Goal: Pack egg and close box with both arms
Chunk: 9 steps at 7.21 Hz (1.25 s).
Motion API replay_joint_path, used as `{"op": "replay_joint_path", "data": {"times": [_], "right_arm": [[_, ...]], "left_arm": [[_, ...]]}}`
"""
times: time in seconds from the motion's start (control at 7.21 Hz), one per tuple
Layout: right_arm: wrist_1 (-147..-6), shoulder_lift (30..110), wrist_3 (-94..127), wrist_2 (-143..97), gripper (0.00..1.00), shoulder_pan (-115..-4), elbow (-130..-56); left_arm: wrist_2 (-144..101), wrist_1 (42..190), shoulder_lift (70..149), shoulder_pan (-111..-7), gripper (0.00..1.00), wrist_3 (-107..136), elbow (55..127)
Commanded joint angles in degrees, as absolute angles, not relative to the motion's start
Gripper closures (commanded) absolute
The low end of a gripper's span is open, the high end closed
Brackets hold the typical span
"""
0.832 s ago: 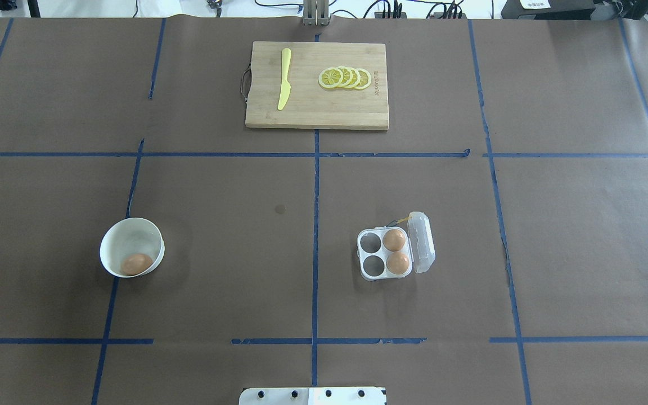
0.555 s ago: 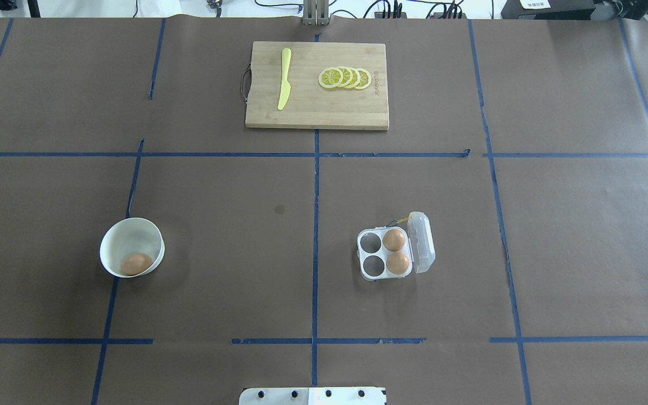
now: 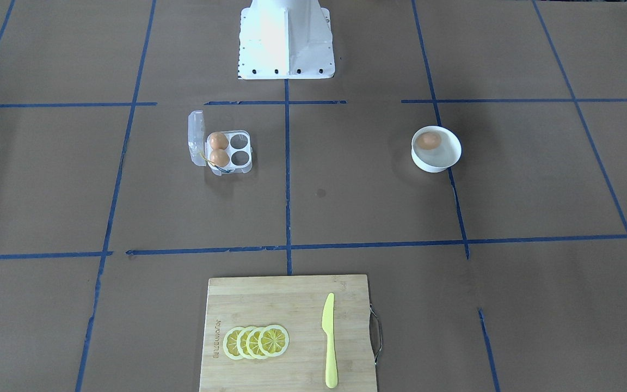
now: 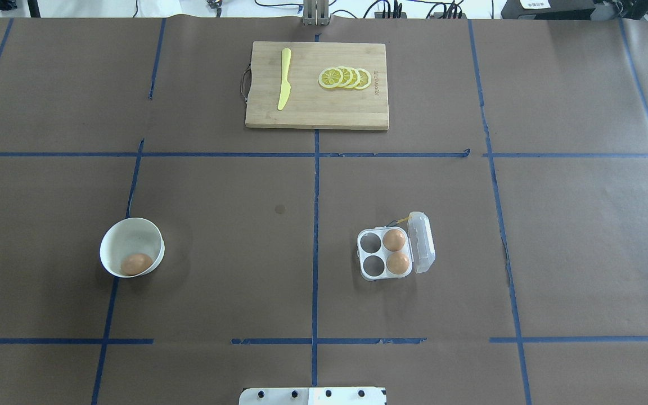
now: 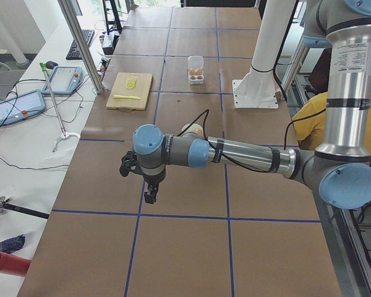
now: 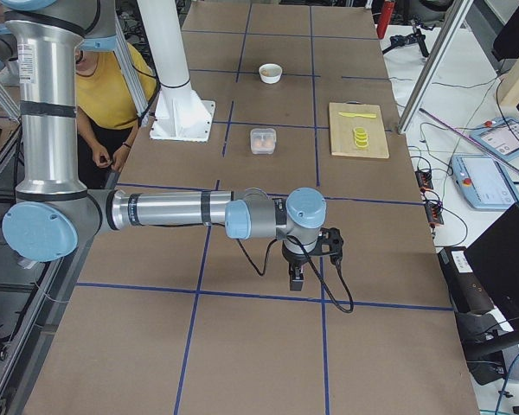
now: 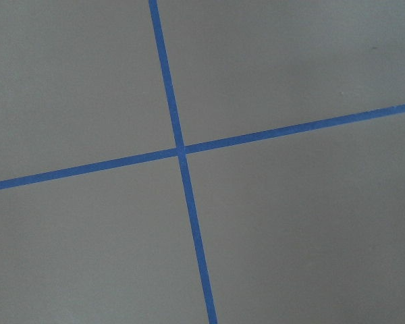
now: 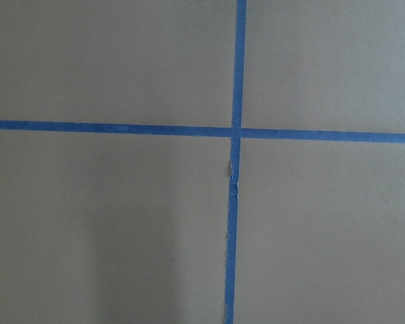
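One orange-brown egg [image 4: 136, 263] lies in a round white bowl [image 4: 118, 230] on the left side of the table; it also shows in the front view [image 3: 429, 140]. The clear box [image 4: 383, 253] stands right of centre with its lid [image 4: 421, 242] open to the right. Two eggs [image 4: 394, 240] [image 4: 397, 262] fill its right cells, and the two left cells are empty. My left gripper [image 5: 149, 197] and right gripper [image 6: 296, 278] hang over bare table far from both, seen only in the side views. I cannot tell whether either is open or shut.
A wooden cutting board [image 4: 317, 112] at the far middle holds a yellow knife [image 4: 284, 79] and lemon slices [image 4: 345, 77]. The white base pedestal [image 3: 286, 38] stands at the near edge. A person in yellow [image 6: 112, 86] sits behind the robot.
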State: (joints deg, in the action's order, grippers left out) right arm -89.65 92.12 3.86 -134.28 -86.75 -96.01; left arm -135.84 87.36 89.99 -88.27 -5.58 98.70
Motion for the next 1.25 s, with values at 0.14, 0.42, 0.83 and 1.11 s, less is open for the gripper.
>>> {"op": "replay_joint_path", "data": {"times": [0.14, 0.42, 0.83, 1.11], "right_arm": [[-89.6, 92.3, 3.8, -134.3, 0.00, -86.7, -95.8], [-89.6, 91.9, 3.3, -135.5, 0.00, -86.7, -96.4], [-89.6, 91.6, 3.5, -137.4, 0.00, -86.7, -97.1], [-85.5, 92.2, 3.7, -137.4, 0.00, -86.7, -96.6]], "left_arm": [[-136.1, 87.8, 93.4, -88.1, 0.00, -2.8, 96.0], [-140.2, 89.9, 92.9, -87.5, 0.00, -2.8, 97.0], [-146.4, 101.6, 92.9, -74.6, 0.00, 2.3, 102.8], [-146.3, 114.4, 93.1, -64.5, 0.00, 7.3, 103.8]]}}
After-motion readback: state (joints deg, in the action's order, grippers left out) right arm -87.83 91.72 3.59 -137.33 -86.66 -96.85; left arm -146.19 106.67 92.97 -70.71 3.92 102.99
